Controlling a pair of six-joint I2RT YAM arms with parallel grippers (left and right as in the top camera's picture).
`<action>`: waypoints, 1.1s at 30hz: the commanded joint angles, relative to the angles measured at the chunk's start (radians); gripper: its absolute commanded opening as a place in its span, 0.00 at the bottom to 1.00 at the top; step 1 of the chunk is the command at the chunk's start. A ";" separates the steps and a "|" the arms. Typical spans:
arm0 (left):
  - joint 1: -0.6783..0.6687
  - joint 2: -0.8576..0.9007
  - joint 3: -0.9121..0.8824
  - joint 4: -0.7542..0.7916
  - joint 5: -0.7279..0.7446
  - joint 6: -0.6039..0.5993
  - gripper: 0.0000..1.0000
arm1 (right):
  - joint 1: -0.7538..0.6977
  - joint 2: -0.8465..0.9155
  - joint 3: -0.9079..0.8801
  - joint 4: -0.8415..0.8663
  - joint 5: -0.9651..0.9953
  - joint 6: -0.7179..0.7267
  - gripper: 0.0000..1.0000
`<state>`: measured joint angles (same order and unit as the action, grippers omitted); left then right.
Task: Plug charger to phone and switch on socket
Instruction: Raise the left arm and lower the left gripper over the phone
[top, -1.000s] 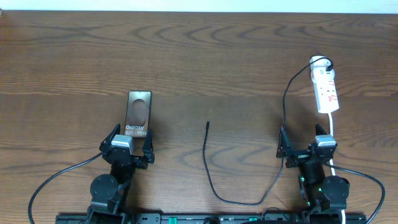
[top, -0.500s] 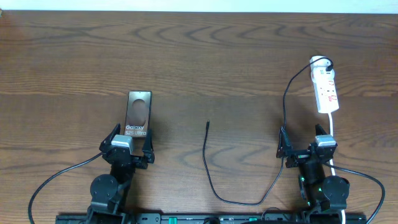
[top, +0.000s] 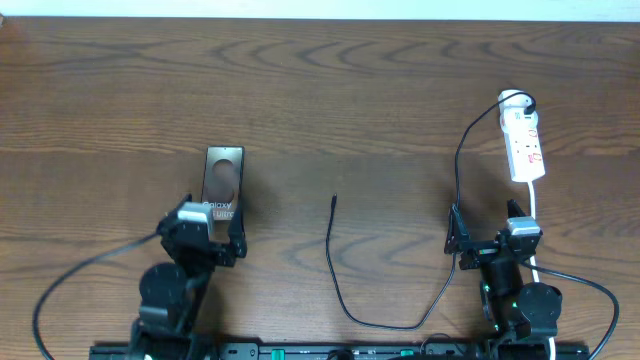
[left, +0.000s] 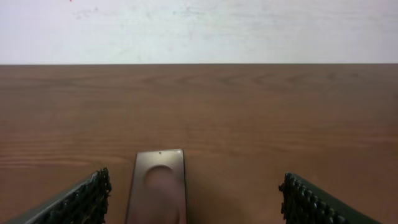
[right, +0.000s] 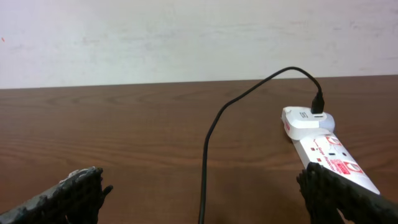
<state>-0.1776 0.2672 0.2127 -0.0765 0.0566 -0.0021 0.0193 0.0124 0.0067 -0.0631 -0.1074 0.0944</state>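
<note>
The phone (top: 223, 178) lies flat at the left of the table, its screen text partly under my left gripper (top: 207, 232). That gripper is open and empty, its fingers either side of the phone's near end (left: 158, 186). The charger cable (top: 340, 280) loops across the middle, with its connector tip (top: 334, 198) free on the table. Its other end is plugged into the white socket strip (top: 524, 145) at the right. My right gripper (top: 490, 240) is open and empty, just in front of the strip (right: 326, 152), with the cable (right: 206, 155) running under it.
The strip's white cord (top: 534, 215) runs down past the right arm. The robots' black cables trail along the front edge. A pale wall stands behind the far table edge (left: 199, 63).
My left gripper has moved forward and slightly left over the near end of the phone, covering part of its text. The right arm, cable and strip have not moved.
</note>
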 joint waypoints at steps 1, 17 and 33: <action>0.005 0.185 0.170 0.000 -0.024 0.010 0.86 | 0.007 -0.006 -0.001 -0.005 0.004 -0.013 0.99; 0.072 1.044 1.120 -0.596 -0.029 -0.036 0.86 | 0.007 -0.006 -0.001 -0.005 0.004 -0.013 0.99; 0.259 1.277 1.280 -0.880 0.220 0.010 0.86 | 0.007 -0.006 -0.001 -0.005 0.005 -0.013 0.99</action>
<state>0.0814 1.5459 1.4723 -0.9501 0.2481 -0.0063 0.0204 0.0120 0.0063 -0.0635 -0.1074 0.0944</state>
